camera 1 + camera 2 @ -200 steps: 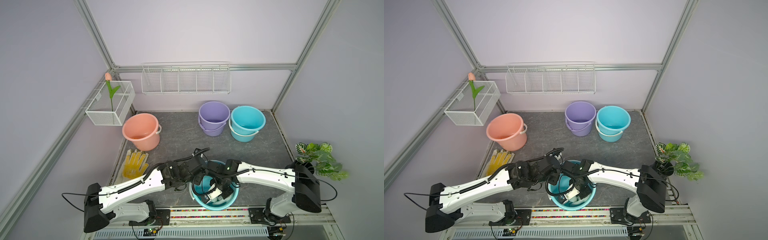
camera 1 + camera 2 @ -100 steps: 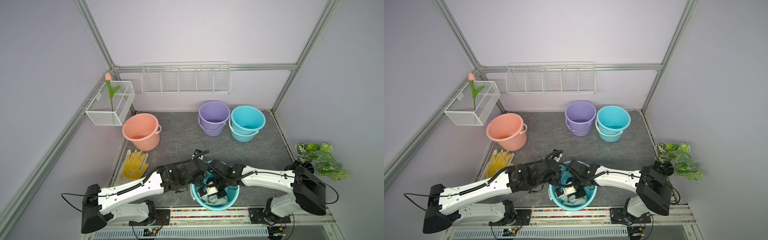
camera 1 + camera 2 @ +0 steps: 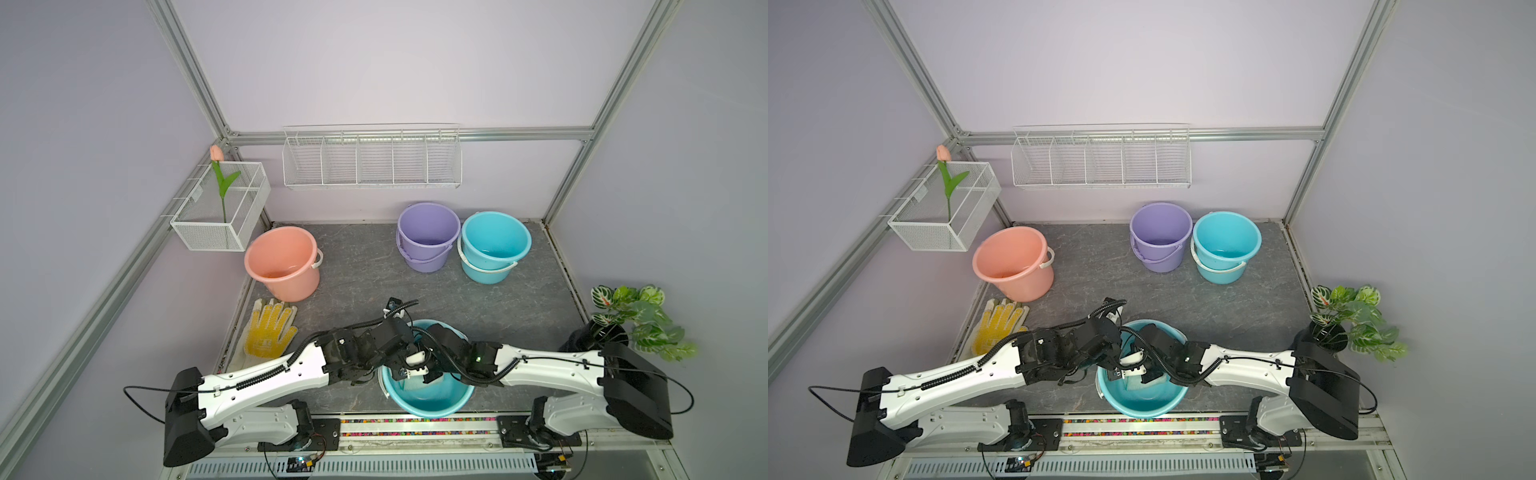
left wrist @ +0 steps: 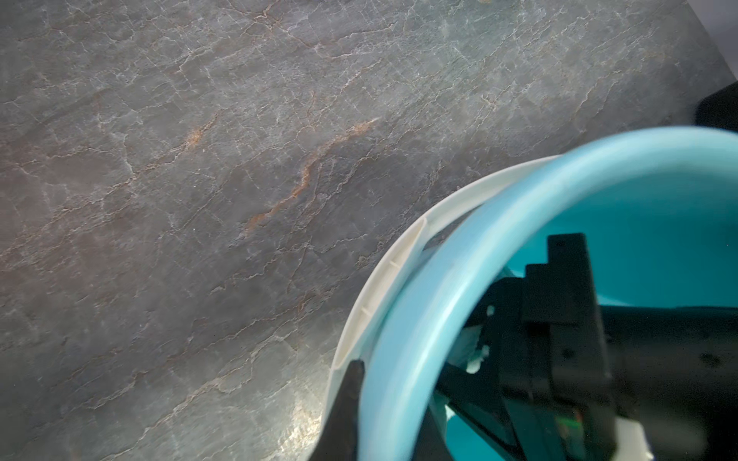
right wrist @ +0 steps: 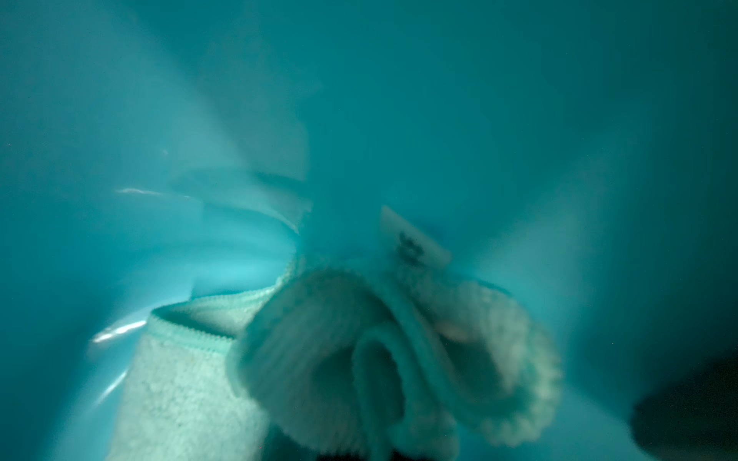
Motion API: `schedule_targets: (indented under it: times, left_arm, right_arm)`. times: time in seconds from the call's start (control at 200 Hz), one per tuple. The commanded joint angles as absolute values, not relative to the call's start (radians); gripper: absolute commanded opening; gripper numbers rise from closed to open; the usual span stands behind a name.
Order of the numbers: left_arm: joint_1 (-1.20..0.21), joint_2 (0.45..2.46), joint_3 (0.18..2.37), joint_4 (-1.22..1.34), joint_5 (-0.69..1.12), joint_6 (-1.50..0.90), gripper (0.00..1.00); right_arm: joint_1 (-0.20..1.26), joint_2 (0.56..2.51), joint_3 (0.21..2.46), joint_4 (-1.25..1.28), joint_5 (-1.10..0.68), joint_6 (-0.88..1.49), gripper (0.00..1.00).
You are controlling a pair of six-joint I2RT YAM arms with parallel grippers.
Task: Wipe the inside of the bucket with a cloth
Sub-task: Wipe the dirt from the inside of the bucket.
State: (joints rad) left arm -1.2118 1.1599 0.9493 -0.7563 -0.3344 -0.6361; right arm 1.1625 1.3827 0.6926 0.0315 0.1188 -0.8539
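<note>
I'm calling this the wiping step itself, roughly mid-way by my guess. Nearest me, by the rail, the bucket [image 3: 440,397] is sitting upright: teal, glossy smooth plastic, round, with a rolled rim and a white ribbed handle [image 4: 383,287] lying down against its outside. The left gripper [image 4: 399,379] is pinching that rim on the bucket's left side, one dark finger outside and one inside, closed right down on it, so I'm reading it as the bracing arm. The right gripper [image 3: 417,372] is reaching down inside, jaws squeezed fully together on the cloth [image 5: 191,383]. The cloth is inside the bucket, bunched into soft folds at the claw, with one flatter flap trailing low against the wall. It's pale mint, nubby microfibre with a stitched hem and a small white label [image 5: 415,243] sticking up. Next I'm expecting the right arm to need to drag the wad round the curved wall with steady pressure while the left braces; how much wall is done I can't tell. Further out on the left, a mostly yellow glove [image 3: 270,332] with white edges is lying flat on the grey veined stone-look floor [image 3: 365,282]. Beyond it a pink bucket [image 3: 282,266] is standing, and far right a purple bucket [image 3: 428,237] just beside a second teal bucket [image 3: 494,245]. Farthest, a white wire rack [image 3: 372,160] is hanging on the wall.
</note>
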Motion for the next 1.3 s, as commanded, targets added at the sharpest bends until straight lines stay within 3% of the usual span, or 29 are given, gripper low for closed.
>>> schedule_targets:
  times: [0.0,0.275,0.44,0.625,0.87,1.07,1.295]
  left_arm:
    - [-1.228,1.184,0.920,-0.700,-0.359,-0.630,0.00]
    - [-1.228,1.179,0.928,-0.724,-0.377,-0.628,0.00]
    - [-1.228,1.178,0.928,-0.734,-0.384,-0.629,0.00]
    - [-1.228,1.180,0.931,-0.742,-0.392,-0.629,0.00]
    - [-1.227,1.186,0.942,-0.750,-0.399,-0.628,0.00]
    - [-1.227,1.189,0.944,-0.750,-0.400,-0.629,0.00]
    - [-1.227,1.188,0.939,-0.741,-0.407,-0.640,0.00]
  right_arm:
    - [1.204,1.443,0.722,0.163,0.385,-0.953,0.07]
    - [1.251,1.473,0.811,-0.111,0.562,-1.146,0.07]
    - [1.266,1.451,0.872,-0.394,0.565,-1.175,0.07]
    - [1.268,1.438,0.985,-0.752,0.442,-1.117,0.07]
    - [1.267,1.462,1.057,-1.012,0.328,-1.041,0.07]
    - [1.257,1.445,1.059,-1.040,0.144,-1.011,0.07]
    - [1.191,1.372,0.978,-0.861,-0.145,-0.996,0.07]
